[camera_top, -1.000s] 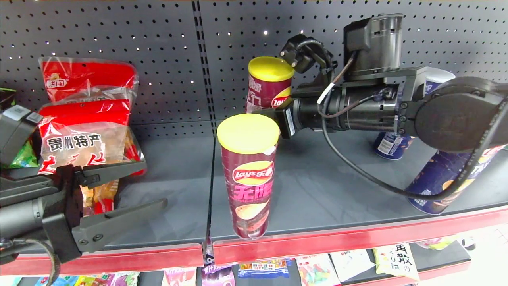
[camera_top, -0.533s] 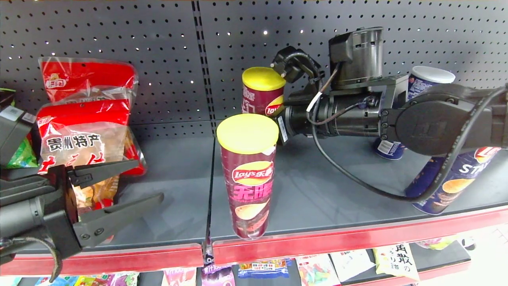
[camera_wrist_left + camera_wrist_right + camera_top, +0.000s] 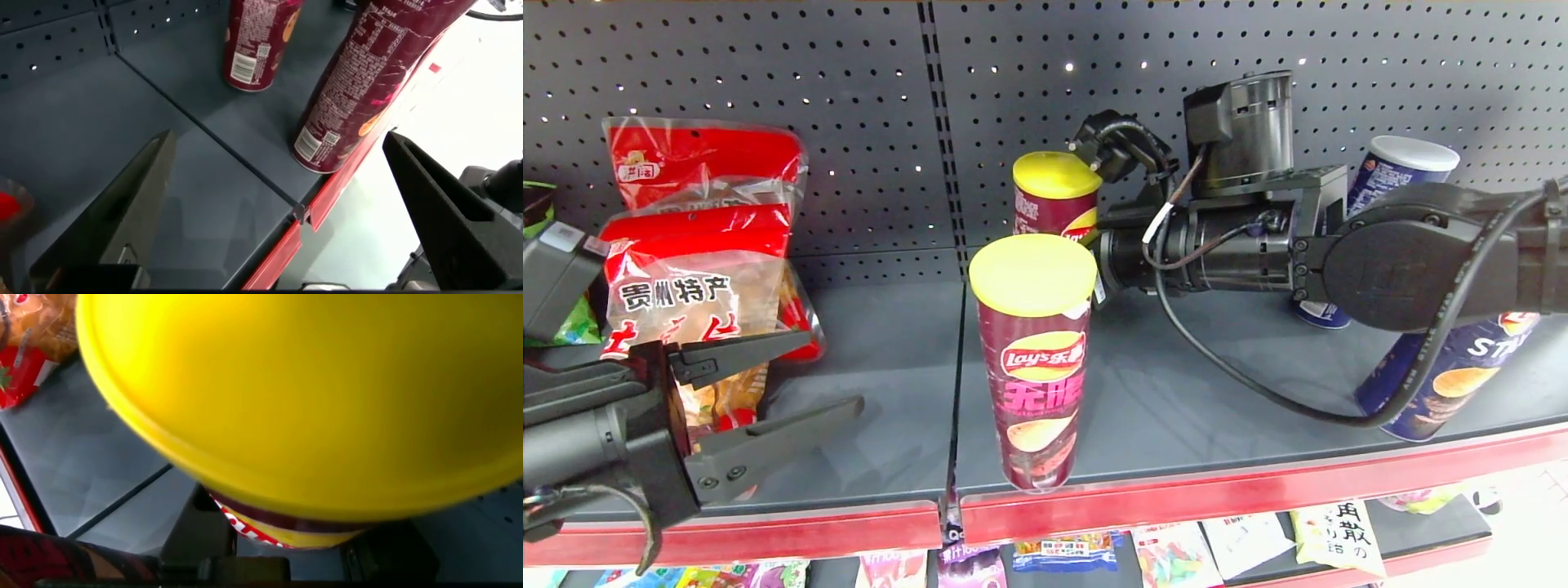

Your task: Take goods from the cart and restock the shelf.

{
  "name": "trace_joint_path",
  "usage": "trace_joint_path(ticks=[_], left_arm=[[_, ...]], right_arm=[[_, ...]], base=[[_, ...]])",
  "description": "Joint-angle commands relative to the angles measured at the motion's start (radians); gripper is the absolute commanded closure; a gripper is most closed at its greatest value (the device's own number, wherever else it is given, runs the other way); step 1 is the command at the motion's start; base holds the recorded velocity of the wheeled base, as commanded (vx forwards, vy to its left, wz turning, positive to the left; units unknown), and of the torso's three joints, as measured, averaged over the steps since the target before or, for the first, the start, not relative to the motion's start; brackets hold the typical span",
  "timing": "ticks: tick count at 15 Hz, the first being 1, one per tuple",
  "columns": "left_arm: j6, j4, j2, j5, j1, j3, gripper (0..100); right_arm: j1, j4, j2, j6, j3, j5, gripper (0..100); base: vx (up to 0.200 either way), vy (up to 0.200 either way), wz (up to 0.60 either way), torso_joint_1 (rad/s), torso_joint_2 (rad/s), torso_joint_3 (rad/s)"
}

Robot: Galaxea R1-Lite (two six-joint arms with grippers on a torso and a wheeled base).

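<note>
A maroon chips can with a yellow lid stands at the shelf's front edge, its foot also in the left wrist view. Behind it a second, matching can is upright with my right gripper shut on its side; the fingers are hidden behind the front can. In the right wrist view this can's yellow lid sits right before the camera. From the left wrist, its base looks at or just above the shelf floor. My left gripper hangs open at the shelf's front left, holding nothing.
Red snack bags stand at the left, a green pack beside them. A blue can stands at the back right, another blue can stands at the front right. A red rail edges the shelf; bare floor lies left of the divider.
My right arm has carried the rear can leftward and lower, behind the front can. The left gripper has barely shifted and stays open.
</note>
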Motion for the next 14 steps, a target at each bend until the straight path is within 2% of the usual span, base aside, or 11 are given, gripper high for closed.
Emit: trace_joint_path(ticks=[1, 5, 6, 14], left_arm=[[0.0, -0.001, 0.005, 0.001, 0.0, 0.0, 0], [0.0, -0.002, 0.019, 0.001, 0.0, -0.002, 0], [0.0, -0.002, 0.019, 0.001, 0.0, -0.002, 0], [0.003, -0.004, 0.033, 0.001, 0.0, -0.003, 0]], right_arm=[[0.0, -0.001, 0.001, 0.0, 0.008, 0.0, 100], [0.016, -0.001, 0.004, 0.023, 0.011, 0.002, 100], [0.019, -0.002, 0.005, 0.032, 0.012, 0.002, 0], [0.016, -0.001, -0.039, 0.034, 0.06, -0.023, 0]], base=[[0.0, 0.0, 0.0, 0.0, 0.0, 0.0], [0.0, 0.0, 0.0, 0.0, 0.0, 0.0], [0.0, 0.0, 0.0, 0.0, 0.0, 0.0], [0.0, 0.0, 0.0, 0.0, 0.0, 0.0]])
